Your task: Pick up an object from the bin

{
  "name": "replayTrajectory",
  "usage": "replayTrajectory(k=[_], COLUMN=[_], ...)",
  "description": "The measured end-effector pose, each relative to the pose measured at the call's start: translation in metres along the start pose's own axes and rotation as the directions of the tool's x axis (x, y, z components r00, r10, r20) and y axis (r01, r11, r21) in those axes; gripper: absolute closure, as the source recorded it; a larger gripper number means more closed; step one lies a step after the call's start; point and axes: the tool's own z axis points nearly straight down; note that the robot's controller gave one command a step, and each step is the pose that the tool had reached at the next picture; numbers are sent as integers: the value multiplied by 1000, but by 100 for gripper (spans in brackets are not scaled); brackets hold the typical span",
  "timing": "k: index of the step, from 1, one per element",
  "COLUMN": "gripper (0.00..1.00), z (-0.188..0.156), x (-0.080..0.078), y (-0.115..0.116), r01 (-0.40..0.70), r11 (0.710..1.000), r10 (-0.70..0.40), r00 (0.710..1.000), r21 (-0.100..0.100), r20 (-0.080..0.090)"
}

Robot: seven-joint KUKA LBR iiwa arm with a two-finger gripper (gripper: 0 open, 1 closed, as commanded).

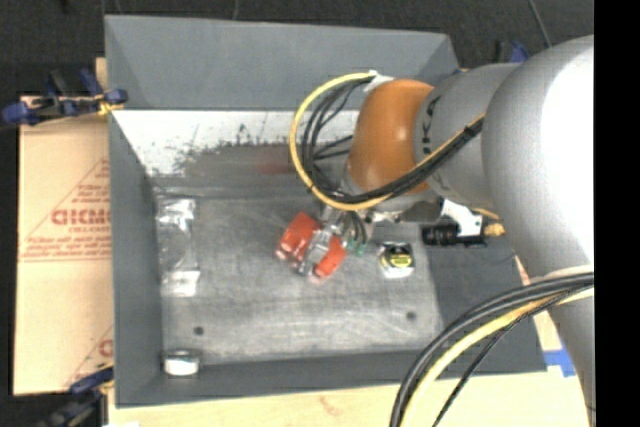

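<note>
The arm's blocky red and silver gripper (338, 235) is low over the middle of the grey metal bin (300, 320). A small yellow, black and white piece (397, 261) lies just beside it. A crumpled clear plastic wrapper (178, 245) lies well apart, by the left wall.

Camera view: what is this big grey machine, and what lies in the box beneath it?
One camera looks down into a grey metal bin. The big grey shape is a robot arm reaching in from the right; the orange cover and cables belong to it. Its pincer is the red blocky thing with a silvery middle near the centre. Beside that lies a small black, yellow and white thing; clear crumpled plastic lies at the left. Whether anything is held cannot be seen.
</note>
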Motion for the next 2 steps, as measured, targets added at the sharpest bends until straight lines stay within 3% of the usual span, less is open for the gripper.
replayTrajectory(k=[1, 2], gripper=[100, 100], z=[-83, -117], x=[-5, -8], y=[1, 1], r01=[9, 16], r11=[1000, 1000], r10=[-9, -16], r00=[1000, 1000], r21=[0, 2], r20=[-7, -11])
